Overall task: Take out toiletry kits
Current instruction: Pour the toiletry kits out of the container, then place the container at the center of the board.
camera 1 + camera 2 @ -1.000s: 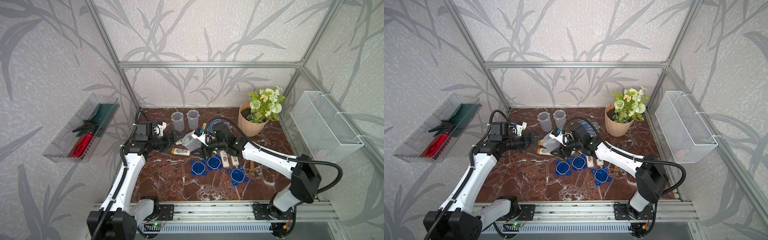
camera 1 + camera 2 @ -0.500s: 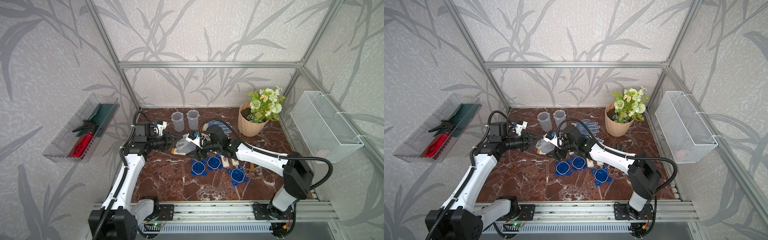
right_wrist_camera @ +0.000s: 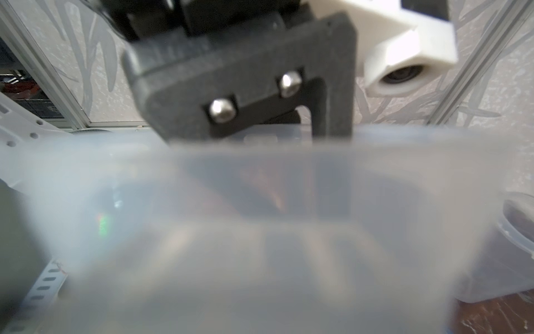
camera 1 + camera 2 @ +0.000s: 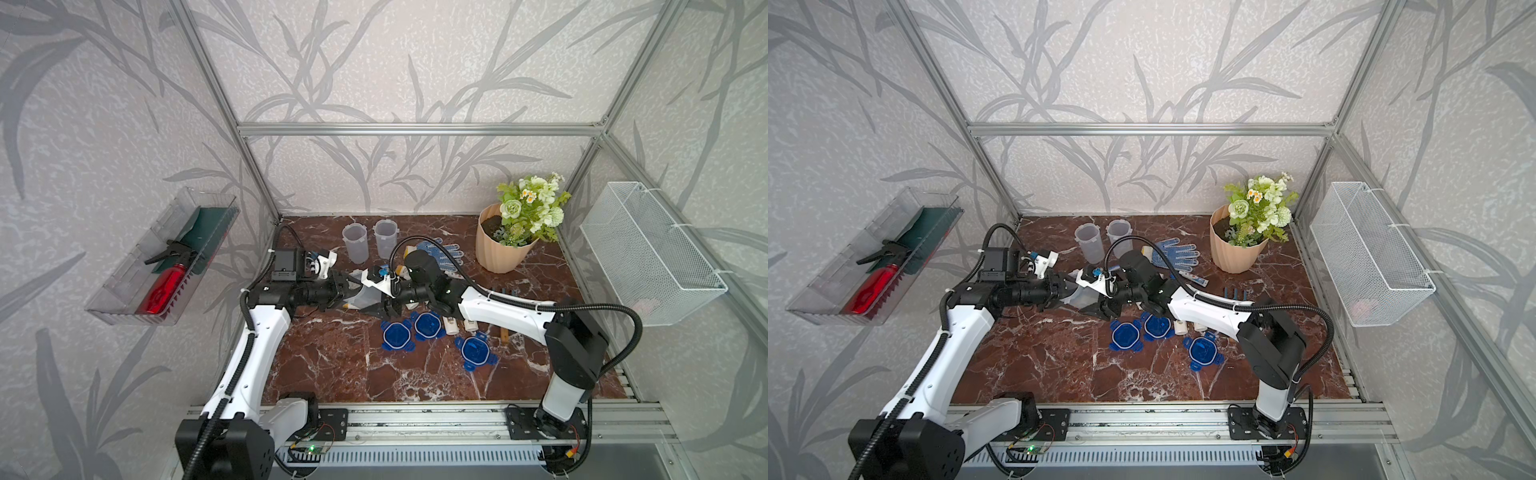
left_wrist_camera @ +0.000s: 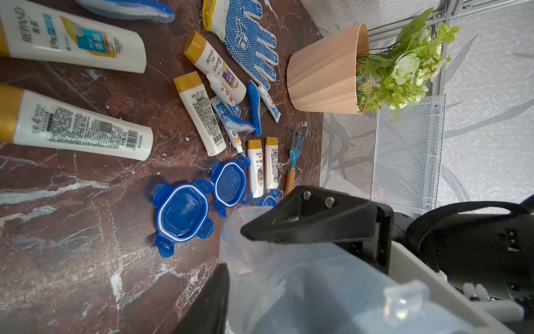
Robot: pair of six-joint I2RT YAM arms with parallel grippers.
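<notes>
Above the bench (image 4: pixel 332 374), the left gripper (image 4: pixel 345 290) pinches the wall of the tilted cup (image 4: pixel 365 296). The right gripper (image 4: pixel 380 302) straddles it, but whether pressing or loose I cannot tell. Its inside is blurred. The bottles (image 5: pixel 255 170) and tubes (image 5: pixel 270 104) lie on the bench beside the lids (image 5: pixel 180 215).

REPAND is showing on the big white bottle (image 5: pixel 72 40) and on a smaller gold-capped bottle (image 5: pixel 215 62); a red 中 is sitting on the toothpaste tube (image 5: pixel 224 94).
</notes>
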